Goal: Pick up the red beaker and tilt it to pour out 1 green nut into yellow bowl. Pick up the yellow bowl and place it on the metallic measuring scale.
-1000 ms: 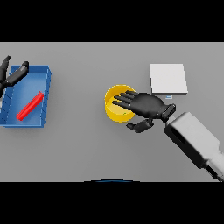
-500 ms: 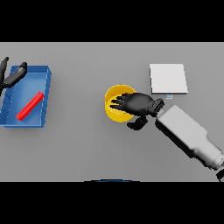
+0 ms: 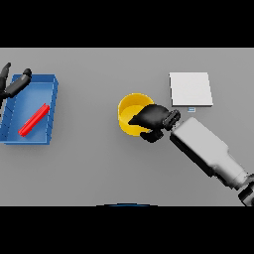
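Observation:
The yellow bowl [image 3: 131,109] stands upright near the middle of the grey table. My right hand [image 3: 153,119] lies over its right rim with the fingers curled down round the wall and the thumb below, hiding that side. The metallic scale [image 3: 191,89], a pale square plate, sits to the right and a little farther back. The red beaker [image 3: 33,120] lies on its side inside a blue tray [image 3: 52,106] at the left. My left hand [image 3: 12,84] rests at the tray's far left corner, fingers straight. No green nut shows.
The blue tray fills the table's left edge. Bare grey table lies between the tray and the bowl, and in front of my right forearm [image 3: 206,151].
My right hand has edged left towards the bowl and its fingers have curled down round the wall. The bowl has shifted slightly farther back and the left hand has hardly moved.

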`<state>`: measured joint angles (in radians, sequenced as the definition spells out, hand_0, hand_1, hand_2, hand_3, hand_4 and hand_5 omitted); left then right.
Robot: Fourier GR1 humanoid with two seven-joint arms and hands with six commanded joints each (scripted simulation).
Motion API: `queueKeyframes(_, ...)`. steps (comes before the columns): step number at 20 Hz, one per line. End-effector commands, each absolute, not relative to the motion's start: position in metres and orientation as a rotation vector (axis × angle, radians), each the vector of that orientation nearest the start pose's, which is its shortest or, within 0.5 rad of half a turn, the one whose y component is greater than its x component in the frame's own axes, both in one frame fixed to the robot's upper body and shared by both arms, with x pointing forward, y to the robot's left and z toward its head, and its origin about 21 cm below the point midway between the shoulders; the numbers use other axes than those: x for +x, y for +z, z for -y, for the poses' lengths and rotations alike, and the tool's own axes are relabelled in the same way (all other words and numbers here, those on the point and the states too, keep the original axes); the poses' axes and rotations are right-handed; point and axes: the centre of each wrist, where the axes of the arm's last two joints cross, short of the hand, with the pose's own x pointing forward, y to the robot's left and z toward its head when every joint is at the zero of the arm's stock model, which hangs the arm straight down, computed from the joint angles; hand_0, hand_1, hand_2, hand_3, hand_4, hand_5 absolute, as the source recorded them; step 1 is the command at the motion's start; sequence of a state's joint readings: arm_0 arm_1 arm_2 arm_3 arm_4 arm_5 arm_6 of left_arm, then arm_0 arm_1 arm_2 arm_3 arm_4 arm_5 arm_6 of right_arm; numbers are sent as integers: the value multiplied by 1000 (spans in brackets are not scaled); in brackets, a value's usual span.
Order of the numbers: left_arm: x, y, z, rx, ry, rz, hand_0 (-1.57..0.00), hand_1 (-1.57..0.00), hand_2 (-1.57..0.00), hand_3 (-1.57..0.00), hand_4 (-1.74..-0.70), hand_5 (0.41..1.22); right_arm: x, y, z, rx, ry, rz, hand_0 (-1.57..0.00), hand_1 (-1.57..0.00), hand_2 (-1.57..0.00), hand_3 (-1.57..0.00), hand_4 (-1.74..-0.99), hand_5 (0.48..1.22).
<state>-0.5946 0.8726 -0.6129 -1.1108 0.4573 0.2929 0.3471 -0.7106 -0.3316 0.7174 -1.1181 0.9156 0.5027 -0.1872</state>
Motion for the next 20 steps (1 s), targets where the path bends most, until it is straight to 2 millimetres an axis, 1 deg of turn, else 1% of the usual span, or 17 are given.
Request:
queueKeyframes(1,354,99,-341,577,-390,1136,1,1,1,1,-719,692,353,47,123,-361,2196,1148,-750,-693,-476,-351,-1454,999)
queueKeyframes(2,350,100,-343,585,-392,1139,1,1,1,1,-719,692,353,48,123,-337,2200,1158,-914,-869,-695,-456,-1512,1043)
queueKeyframes(3,349,100,-344,587,-398,1141,1,1,1,1,-719,693,353,48,124,-324,2211,1162,-1045,-1009,-870,-574,-1552,1079)
queueKeyframes(4,348,97,-342,584,-396,1139,1,1,1,1,-722,696,354,47,126,-311,2210,1175,-1150,-1121,-1010,-716,-1586,1107)
queueKeyframes(5,349,101,-342,584,-390,1141,1,1,1,1,-724,696,355,48,126,-305,2203,1184,-1235,-1211,-1122,-834,-1614,1130)
queueKeyframes(7,350,101,-341,586,-400,1142,1,1,1,1,-725,698,354,49,126,-316,2211,1189,-1356,-1341,-1192,-1041,-1660,1163)
queueKeyframes(8,349,102,-340,583,-399,1143,1,1,1,1,-725,694,354,51,129,-318,2220,1187,-1399,-1387,-1222,-1117,-1676,1174)
queueKeyframes(9,350,103,-340,588,-404,1135,1,1,1,1,-722,695,355,50,127,-327,2214,1195,-1433,-1424,-1240,-1183,-1689,1184)
queueKeyframes(11,350,100,-343,583,-404,1138,1,1,1,1,-719,696,354,51,131,-337,2196,1224,-1483,-1477,-1293,-1233,-1708,1197)
queueKeyframes(12,352,101,-341,579,-402,1142,1,1,1,1,-719,695,354,51,130,-344,2184,1220,-1500,-1496,-1309,-1254,-1714,1202)
queueKeyframes(13,352,97,-340,578,-405,1141,1,1,1,1,-717,693,353,52,130,-337,2176,1226,-1515,-1511,-1314,-1285,-1720,1206)
queueKeyframes(14,352,99,-339,579,-403,1143,1,1,1,1,-716,694,357,58,133,-335,2170,1238,-1526,-1523,-1319,-1311,-1724,1209)
queueKeyframes(15,351,98,-343,582,-403,1141,1,1,1,1,-717,695,357,60,135,-347,2157,1236,-1535,-1532,-1327,-1323,-1727,1211)
queueKeyframes(16,352,99,-344,582,-399,1131,1,1,1,1,-717,696,358,66,137,-347,2148,1241,-1542,-1540,-1331,-1340,-1730,1213)
queueKeyframes(18,348,97,-343,582,-399,1134,1,1,1,1,-723,694,356,77,140,-343,2125,1246,-1553,-1551,-1344,-1317,-1734,1216)
queueKeyframes(19,350,98,-340,575,-400,1129,1,1,1,1,-724,693,355,83,138,-354,2111,1250,-1556,-1555,-1389,-1284,-1735,1217)
queueKeyframes(20,351,97,-336,577,-406,1126,1,1,1,1,-724,693,358,93,144,-370,2106,1260,-1559,-1558,-1414,-1252,-1737,1218)
